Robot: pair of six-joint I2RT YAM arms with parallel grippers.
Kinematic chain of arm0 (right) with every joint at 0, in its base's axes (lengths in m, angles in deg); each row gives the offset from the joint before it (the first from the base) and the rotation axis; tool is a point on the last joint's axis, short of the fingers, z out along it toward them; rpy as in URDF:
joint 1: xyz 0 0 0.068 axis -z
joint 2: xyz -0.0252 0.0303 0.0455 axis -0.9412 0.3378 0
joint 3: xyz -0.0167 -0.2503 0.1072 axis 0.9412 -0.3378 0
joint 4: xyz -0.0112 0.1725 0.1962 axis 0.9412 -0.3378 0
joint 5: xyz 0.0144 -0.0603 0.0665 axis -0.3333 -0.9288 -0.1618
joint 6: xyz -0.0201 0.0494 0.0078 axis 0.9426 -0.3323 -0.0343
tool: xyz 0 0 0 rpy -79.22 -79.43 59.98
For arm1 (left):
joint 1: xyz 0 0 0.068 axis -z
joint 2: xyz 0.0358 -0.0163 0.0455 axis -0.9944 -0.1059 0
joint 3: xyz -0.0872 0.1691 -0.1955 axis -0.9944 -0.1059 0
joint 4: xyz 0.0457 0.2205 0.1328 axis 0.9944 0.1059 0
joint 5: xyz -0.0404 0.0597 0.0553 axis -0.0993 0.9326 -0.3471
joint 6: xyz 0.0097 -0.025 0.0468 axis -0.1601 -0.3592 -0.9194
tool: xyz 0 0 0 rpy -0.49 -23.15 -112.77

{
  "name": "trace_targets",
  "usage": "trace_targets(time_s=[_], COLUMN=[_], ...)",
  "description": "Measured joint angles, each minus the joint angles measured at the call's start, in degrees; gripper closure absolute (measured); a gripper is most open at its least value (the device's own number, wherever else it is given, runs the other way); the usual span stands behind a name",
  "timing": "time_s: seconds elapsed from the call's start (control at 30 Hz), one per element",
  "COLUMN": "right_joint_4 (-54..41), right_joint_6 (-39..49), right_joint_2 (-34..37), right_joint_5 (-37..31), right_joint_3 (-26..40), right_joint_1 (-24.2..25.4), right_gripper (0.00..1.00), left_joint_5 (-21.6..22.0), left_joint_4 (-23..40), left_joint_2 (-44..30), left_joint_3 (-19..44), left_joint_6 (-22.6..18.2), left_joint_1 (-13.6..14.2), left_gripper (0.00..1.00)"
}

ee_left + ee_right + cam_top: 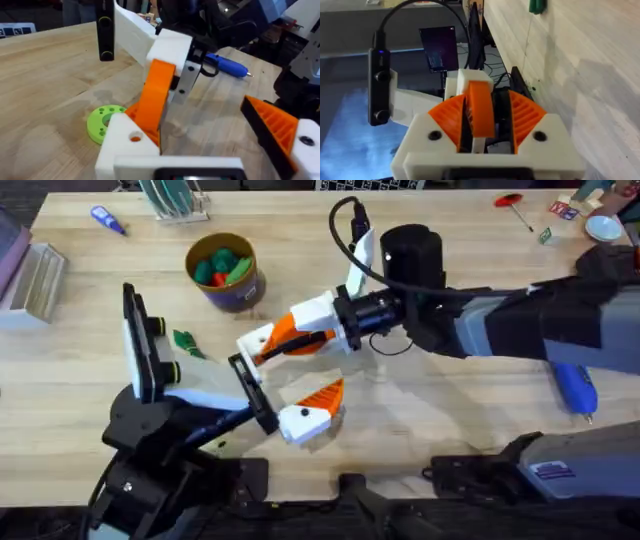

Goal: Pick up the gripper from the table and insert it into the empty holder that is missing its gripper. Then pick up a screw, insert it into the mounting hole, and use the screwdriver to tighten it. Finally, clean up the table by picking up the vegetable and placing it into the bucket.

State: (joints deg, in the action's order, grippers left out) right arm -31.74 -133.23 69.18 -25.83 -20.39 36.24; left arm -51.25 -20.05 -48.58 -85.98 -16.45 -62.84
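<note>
The middle of the worktop (420, 430) is crossed by both arms. Open wood is left between the bucket (222, 270) and the rack (178, 202). The near right side is blocked by the right arm.

Even, bright light from above falls on the bench (450, 460), leaving only soft, short shadows beneath the arms. The overhead view blurs the dark arm bases at the near edge. In the right wrist view the room beyond the bench edge is dim and bluish.
</note>
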Motion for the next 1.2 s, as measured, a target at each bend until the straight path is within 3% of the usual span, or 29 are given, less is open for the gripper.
trace_targets(time_s=[0.33,0.43,0.53,0.77,0.87,0.97,1.2], right_joint_4=[1.83,1.83,2.31,2.31,2.32,2.33,2.05], right_joint_6=[0.37,0.37,0.37,0.35,0.37,0.83,2.91], right_joint_2=[0.37,0.37,0.37,0.37,0.38,0.37,0.38], right_joint_5=[0.24,0.24,-0.03,0.02,0.02,0.04,-0.12], right_joint_3=[-0.15,-0.15,-0.15,-0.15,-0.15,-0.15,-0.13], right_joint_1=[-0.04,-0.04,-0.11,0.25,0.75,1.91,8.82], right_gripper=[0.443,0.368,0.265,0.232,0.174,0.074,0.07], left_joint_5=[0.0,0.01,-2.51,-5.02,-5.42,-5.56,-5.59], left_joint_4=[-0.02,-0.02,0.02,0.15,0.17,0.2,0.2], left_joint_2=[0.12,0.12,0.11,0.11,0.11,0.12,0.12], left_joint_3=[0.0,0.0,0.0,0.0,0.0,0.0,0.0], left_joint_6=[-0.84,-1.01,-1.04,-1.04,-1.04,-1.04,-1.04], left_joint_1=[0.0,0.0,0.62,1.11,1.11,1.11,1.11], left_gripper=[0.014,0.015,0.015,0.015,0.015,0.015,0.014])
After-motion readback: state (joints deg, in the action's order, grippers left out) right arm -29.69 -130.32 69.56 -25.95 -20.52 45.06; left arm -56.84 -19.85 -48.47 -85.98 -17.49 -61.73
